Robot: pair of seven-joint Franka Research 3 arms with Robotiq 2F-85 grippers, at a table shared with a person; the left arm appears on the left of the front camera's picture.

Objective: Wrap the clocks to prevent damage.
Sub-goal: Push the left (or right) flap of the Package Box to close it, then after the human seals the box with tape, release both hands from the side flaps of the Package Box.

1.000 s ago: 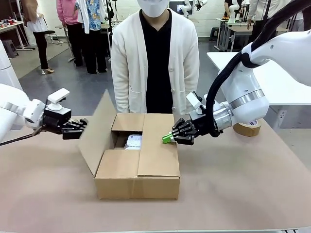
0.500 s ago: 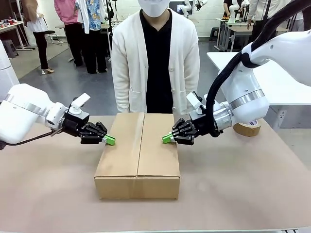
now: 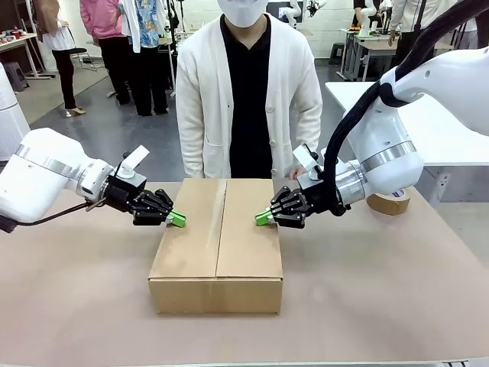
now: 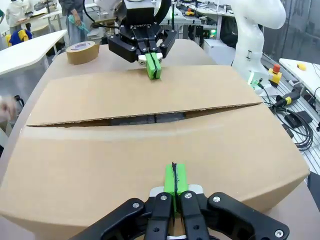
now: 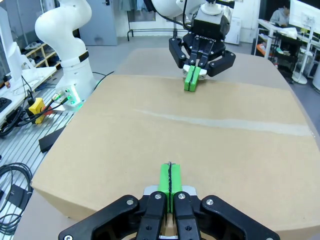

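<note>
Pinched shut on nothing: left gripper (image 3: 177, 219), right gripper (image 3: 262, 218), tips apparently resting atop flaps-down cardboard box (image 3: 218, 241).

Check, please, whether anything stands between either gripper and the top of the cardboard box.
Nothing visible does. The shut left gripper and the shut right gripper sit at opposite top edges of the closed box. The tape roll lies well off to the robot's right, out of the way.
</note>
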